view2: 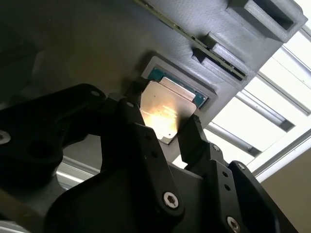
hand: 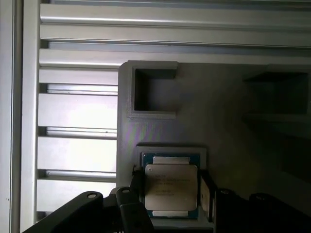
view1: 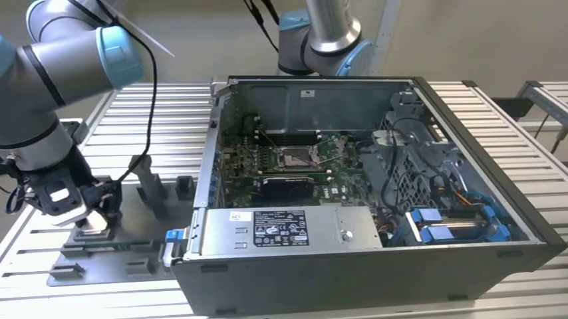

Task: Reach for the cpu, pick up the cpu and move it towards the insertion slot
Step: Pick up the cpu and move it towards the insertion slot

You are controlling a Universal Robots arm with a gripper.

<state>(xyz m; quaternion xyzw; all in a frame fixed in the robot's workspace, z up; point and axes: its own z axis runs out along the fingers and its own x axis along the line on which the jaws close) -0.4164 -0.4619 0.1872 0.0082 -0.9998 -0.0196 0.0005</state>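
The cpu (hand: 170,187) is a small silvery square lying flat in a grey fixture's recess (hand: 170,149), with a green rim around it. My gripper (hand: 171,190) is lowered over it, with one black finger (view2: 131,116) at one edge of the cpu (view2: 163,109) and the other finger (view2: 194,133) at the opposite edge. A thin gap shows at one side, but the jaws are closed on the chip. In the exterior view my gripper (view1: 93,216) is down on the fixture plate (view1: 133,242) at that view's left. The insertion slot (view1: 294,157), framed in silver, sits on the green board inside the case.
The open computer case (view1: 373,266) takes up the middle and the exterior view's right, with a power supply (view1: 284,229) at its near wall. Upright grey fixture blocks (view1: 151,189) stand between my gripper and the case. A second arm's base (view1: 324,36) rises behind the case.
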